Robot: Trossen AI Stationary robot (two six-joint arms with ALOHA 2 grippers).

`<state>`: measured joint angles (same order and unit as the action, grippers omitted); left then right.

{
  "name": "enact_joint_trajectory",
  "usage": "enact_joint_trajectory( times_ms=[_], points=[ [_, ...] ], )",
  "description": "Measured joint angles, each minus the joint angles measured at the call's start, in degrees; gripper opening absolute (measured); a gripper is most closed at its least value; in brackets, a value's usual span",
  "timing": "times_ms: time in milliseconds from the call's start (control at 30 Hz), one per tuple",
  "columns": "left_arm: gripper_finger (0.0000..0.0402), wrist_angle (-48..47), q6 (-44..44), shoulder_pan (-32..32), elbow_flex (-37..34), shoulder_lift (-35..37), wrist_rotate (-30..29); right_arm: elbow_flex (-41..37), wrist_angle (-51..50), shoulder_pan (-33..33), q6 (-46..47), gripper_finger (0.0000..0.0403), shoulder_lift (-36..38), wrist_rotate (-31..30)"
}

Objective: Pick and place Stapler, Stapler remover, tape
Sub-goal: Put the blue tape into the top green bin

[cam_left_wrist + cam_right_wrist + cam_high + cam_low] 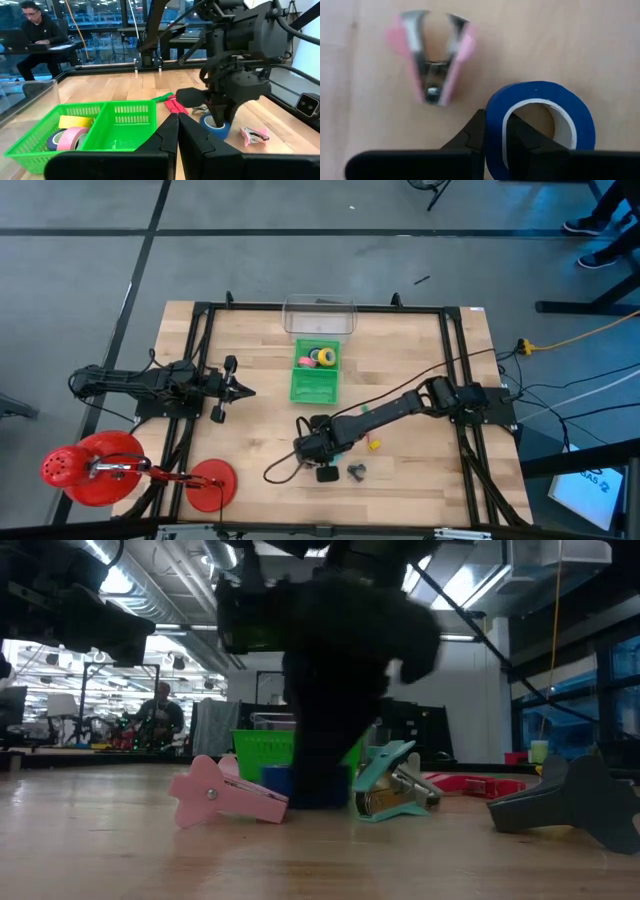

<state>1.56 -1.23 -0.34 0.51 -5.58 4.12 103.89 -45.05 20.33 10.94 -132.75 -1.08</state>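
1. Tape: blue roll [540,127] lies flat on the table [420,370] near its front edge; my right gripper [494,137] pinches its wall, one finger inside the ring, one outside.
2. Pink staple remover [434,57] lies just beside, not touching.
3. Green basket [125,122] sits farther back with yellow [75,121] and pink rolls [70,138]; bare wood lies between.
4. My left gripper [245,391], fingers pressed together, waits at the left edge.

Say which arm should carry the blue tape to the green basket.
Right. The right gripper is already pinching the blue tape's wall on the table. The left gripper is shut beside the green basket, away from the tape.
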Motion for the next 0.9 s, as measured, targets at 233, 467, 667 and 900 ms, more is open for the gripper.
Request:
enact_joint_trajectory(
  times_ms=[233,467,667,900],
  points=[
    [0.0005,0.1,0.0,0.0,0.0,-0.1,0.1,5.3,-4.6,0.1,-3.6,0.0043,2.1,0.0],
    [0.0008,0.1,0.0,0.0,0.0,-0.4,0.0,13.6,-8.5,0.6,-6.0,0.0042,2.5,-0.2],
    [0.0004,0.0,0.0,0.0,0.0,-0.6,0.0,22.3,-12.3,0.6,-10.3,0.0042,2.5,-0.3],
    [0.0008,0.0,0.0,0.0,0.0,-0.6,0.0,29.7,-14.6,-0.4,-16.0,0.0042,2.6,-0.2]
  ],
)
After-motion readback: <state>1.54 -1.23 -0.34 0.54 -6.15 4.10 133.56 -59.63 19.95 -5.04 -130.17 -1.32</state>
